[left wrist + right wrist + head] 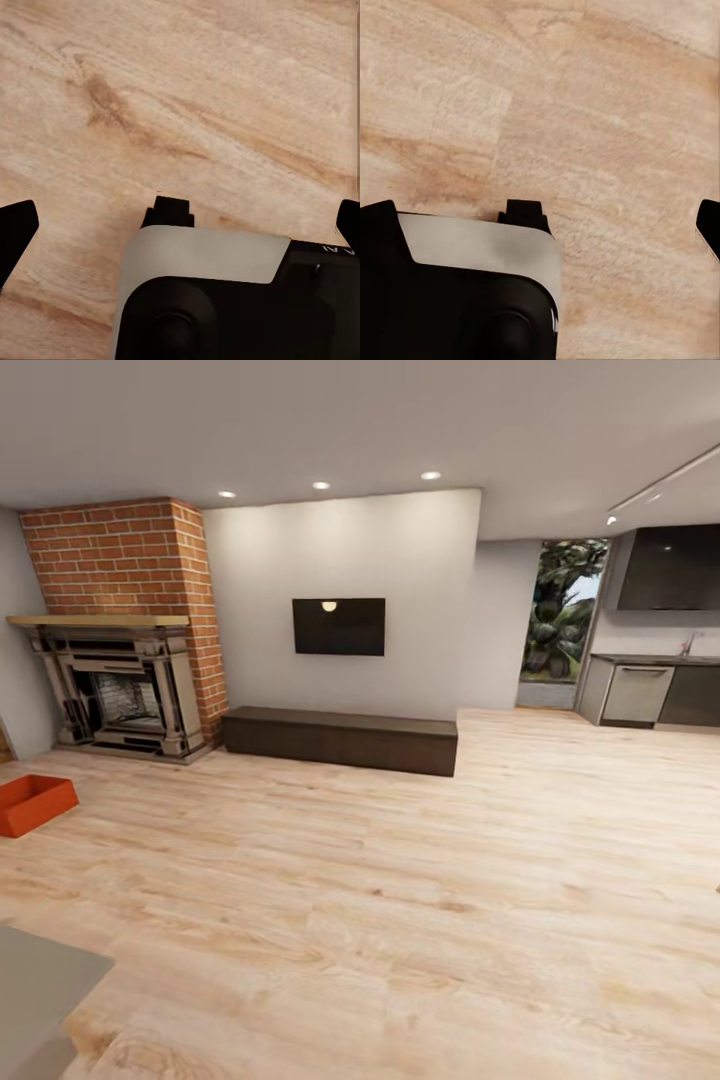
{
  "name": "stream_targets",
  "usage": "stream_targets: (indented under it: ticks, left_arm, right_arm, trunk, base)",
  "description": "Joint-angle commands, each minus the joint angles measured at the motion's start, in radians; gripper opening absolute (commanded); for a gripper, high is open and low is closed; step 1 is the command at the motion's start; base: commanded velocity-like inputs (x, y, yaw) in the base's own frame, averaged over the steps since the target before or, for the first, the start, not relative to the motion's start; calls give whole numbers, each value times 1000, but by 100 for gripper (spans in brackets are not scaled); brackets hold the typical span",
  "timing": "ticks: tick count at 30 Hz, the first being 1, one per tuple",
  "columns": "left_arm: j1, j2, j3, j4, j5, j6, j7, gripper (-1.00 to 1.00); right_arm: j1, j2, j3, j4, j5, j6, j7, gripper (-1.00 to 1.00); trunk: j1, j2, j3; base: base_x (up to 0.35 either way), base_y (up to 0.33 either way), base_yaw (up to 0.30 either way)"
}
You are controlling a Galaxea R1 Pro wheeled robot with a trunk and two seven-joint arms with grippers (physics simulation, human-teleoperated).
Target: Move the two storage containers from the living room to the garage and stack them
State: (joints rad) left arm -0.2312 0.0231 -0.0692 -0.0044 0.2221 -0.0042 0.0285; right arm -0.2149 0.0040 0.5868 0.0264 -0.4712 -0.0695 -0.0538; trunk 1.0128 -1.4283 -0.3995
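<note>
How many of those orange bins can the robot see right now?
1. A single orange bin sits on the wood floor at the head view's left edge, in front of the brick fireplace. It is partly cut off, and a second may lie outside the picture.

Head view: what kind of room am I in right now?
A living room, most likely: a brick fireplace, a wall-mounted TV above a long dark cabinet, and light wood plank floor. One red-orange storage container sits on it at left.
</note>
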Motion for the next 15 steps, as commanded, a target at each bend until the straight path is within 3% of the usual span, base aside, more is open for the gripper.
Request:
stream_targets:
  ticks: [1,15]
  left_arm:
    - [0,0,-8,0,8,0,2,100]
    - [0,0,-8,0,9,0,2,100]
  right_arm:
    - [-1,1,8,3,-9,-5,0,100]
    - [0,1,8,3,-9,-6,0,100]
  trunk:
    - [1,-1,-1]
    - [1,-1,-1]
  base:
    - [322,0,0]
    - [322,0,0]
